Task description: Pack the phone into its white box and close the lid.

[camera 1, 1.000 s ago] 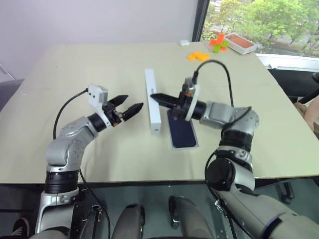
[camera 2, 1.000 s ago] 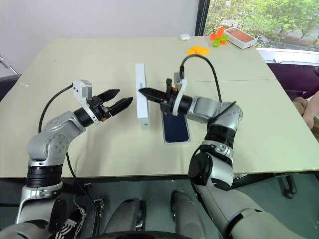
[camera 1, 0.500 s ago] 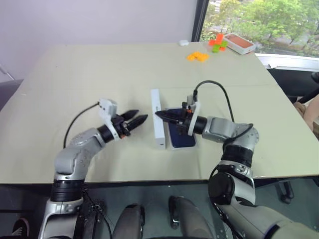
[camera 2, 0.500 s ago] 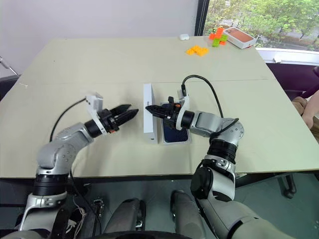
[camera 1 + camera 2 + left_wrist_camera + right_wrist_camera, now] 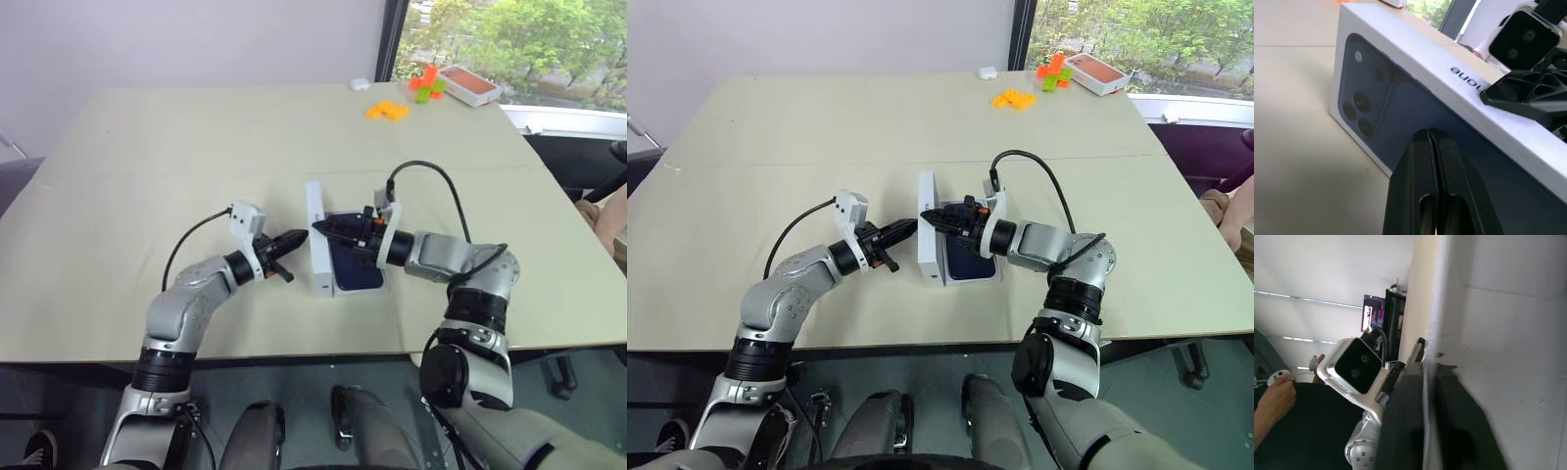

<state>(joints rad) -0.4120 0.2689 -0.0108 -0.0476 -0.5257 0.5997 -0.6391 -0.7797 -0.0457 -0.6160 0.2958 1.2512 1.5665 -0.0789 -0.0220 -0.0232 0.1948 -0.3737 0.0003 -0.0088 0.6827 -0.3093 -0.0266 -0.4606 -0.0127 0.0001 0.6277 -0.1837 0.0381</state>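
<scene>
My left gripper (image 5: pixel 292 238) has closed its fingers together and moved in from the left of the frame; it now points at the printed face of the lid (image 5: pixel 315 238), its tips just beside it. The lid, held high on edge a second ago, has come down and stands on its long edge at the picture's centre, against the left rim of the white box (image 5: pixel 384 286). My right gripper (image 5: pixel 326 228) sits at the lid's top edge; it was clamped shut on it, and I cannot tell whether its jaws now grip or have begun to let go. I judge the lid is ready to tip over the box. The phone (image 5: pixel 358 262), dark navy and glossy, lies flat in the box. The lid's face (image 5: pixel 1400 103) shows a blue phone picture with camera lenses.
</scene>
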